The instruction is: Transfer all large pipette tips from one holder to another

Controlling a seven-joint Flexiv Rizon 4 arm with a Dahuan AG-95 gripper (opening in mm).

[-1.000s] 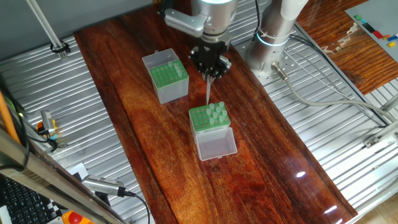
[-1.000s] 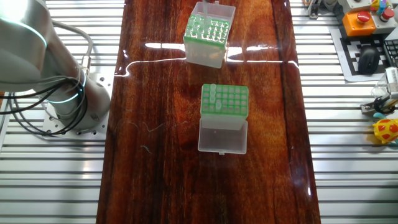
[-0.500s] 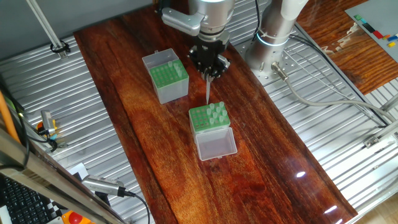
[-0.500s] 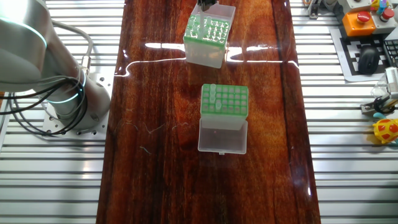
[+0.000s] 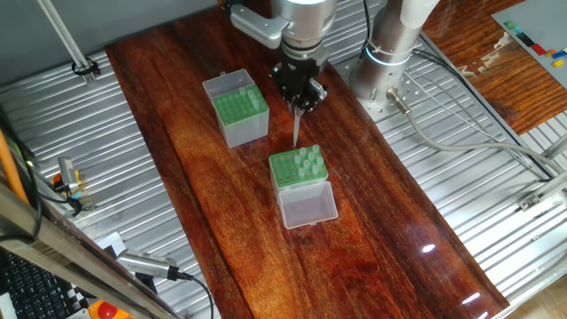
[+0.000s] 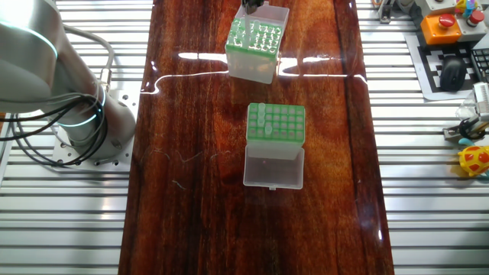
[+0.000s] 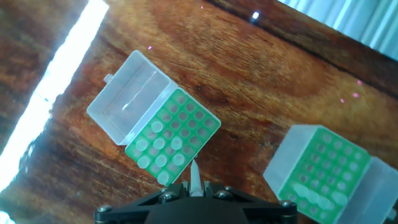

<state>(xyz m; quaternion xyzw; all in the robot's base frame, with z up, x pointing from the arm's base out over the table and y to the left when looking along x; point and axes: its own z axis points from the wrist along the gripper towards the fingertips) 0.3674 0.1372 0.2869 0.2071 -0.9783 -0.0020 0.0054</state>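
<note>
From one fixed view, two green-topped boxes are seen on the counter [image 5: 204, 204]: the grey box [image 5: 237, 111] and the clear box [image 5: 299, 184]. The gripper [image 5: 297, 108] is closed on a tip [image 5: 295, 131], held upright between them and at the same height as before.

From the other fixed view, four tips [image 6: 263, 120] are counted in the clear box.

In the hand view, the tip is gripped by the fingers [image 7: 214, 190].

A glossy dark wooden desk [image 5: 204, 177] carries 2 green-topped tip boxes well apart: a clear-sided holder [image 5: 299, 180] and a grey-sided holder [image 5: 237, 110].
</note>
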